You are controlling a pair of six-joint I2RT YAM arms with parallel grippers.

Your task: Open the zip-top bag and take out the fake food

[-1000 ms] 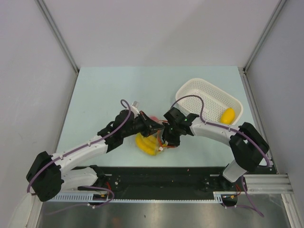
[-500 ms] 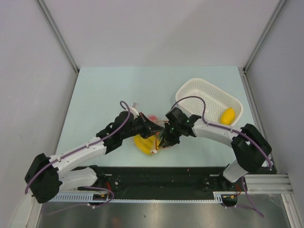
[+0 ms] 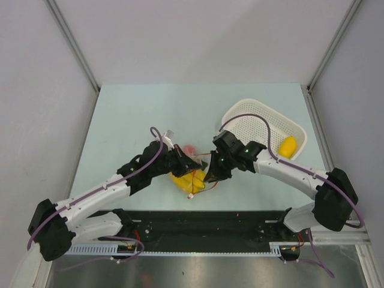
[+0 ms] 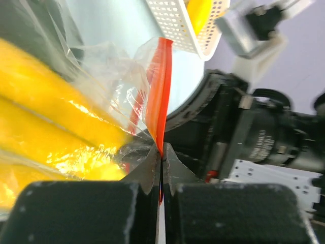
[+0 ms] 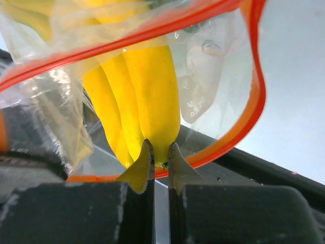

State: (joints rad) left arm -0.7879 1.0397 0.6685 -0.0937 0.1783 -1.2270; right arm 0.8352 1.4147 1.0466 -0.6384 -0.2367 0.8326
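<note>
Fingers of left arm (image 4: 154,168) clamping red zip strip (image 4: 160,91) of crinkly clear plastic bag (image 4: 109,76); right fingers (image 5: 147,165) nipping tip of yellow plastic banana bunch (image 5: 147,86), risking slipping off

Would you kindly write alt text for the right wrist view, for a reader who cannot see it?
The right pincer pinches the tip of a yellow banana bunch inside the open mouth of a clear zip-top bag, whose red zip strip loops around the fruit.
</note>
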